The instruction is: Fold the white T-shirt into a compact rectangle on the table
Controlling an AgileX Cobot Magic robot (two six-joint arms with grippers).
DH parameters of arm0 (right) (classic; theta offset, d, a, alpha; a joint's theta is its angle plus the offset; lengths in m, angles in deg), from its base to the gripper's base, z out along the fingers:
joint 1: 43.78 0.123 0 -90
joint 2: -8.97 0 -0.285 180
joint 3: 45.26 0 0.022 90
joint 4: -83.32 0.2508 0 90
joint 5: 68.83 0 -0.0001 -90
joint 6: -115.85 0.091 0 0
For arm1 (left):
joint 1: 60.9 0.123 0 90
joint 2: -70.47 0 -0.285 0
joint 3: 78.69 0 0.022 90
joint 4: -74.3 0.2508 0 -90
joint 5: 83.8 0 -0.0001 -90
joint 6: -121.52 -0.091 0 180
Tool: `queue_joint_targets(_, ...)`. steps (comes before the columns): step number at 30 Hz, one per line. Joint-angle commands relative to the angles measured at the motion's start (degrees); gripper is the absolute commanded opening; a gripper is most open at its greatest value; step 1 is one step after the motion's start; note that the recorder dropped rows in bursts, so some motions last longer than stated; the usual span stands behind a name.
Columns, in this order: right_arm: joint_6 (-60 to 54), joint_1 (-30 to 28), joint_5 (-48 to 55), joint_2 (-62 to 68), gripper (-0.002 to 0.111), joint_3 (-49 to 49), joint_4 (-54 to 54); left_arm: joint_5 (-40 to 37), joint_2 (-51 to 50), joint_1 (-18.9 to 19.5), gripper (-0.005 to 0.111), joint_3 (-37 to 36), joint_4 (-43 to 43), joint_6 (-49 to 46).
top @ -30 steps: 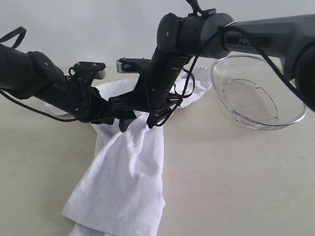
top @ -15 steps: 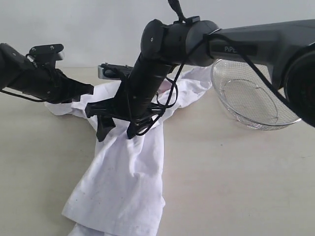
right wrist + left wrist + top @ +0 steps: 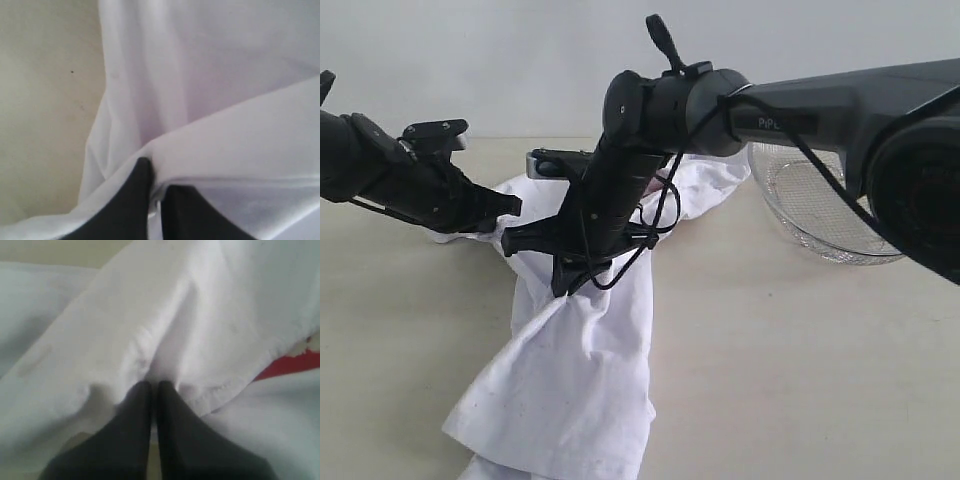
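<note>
Finds the white T-shirt strewn over the pale bench, bunched at the far end just beside a wire-mesh basket and trailing as a long wrinkled strip toward the near edge. Pinches a raised fold of that cloth with the left tool, on the left side of the heap; shows the jaws clenched tight together in the left wrist view, fabric puckered at the fingertips. Shows a patch of red print just beside a hem there. Reaches across the middle with the right arm and grasps the shirt at its narrowest part with the right tool; has the jaws clamped on a thin ridge of white cloth in the right wrist view, bare bench to one side. Sets both tools near each other, with cloth between them.
</note>
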Motion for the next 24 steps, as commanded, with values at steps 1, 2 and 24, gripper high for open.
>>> queue_joint_targets(1,-3.1,0.1,4.9,-3.8,0.000,-0.3,-3.4,-0.7,-0.9,-0.2,0.005,0.4,-0.6,0.1)
queue_joint_targets(2,-3.1,0.1,6.5,-4.9,0.000,-0.3,-6.0,-0.7,-0.9,-0.2,0.005,0.4,-0.6,0.1)
queue_joint_targets(24,1.3,-13.0,16.5,-18.9,0.000,-17.5,-34.5,-2.2,-0.9,-0.2,0.005,0.4,-0.1,0.1)
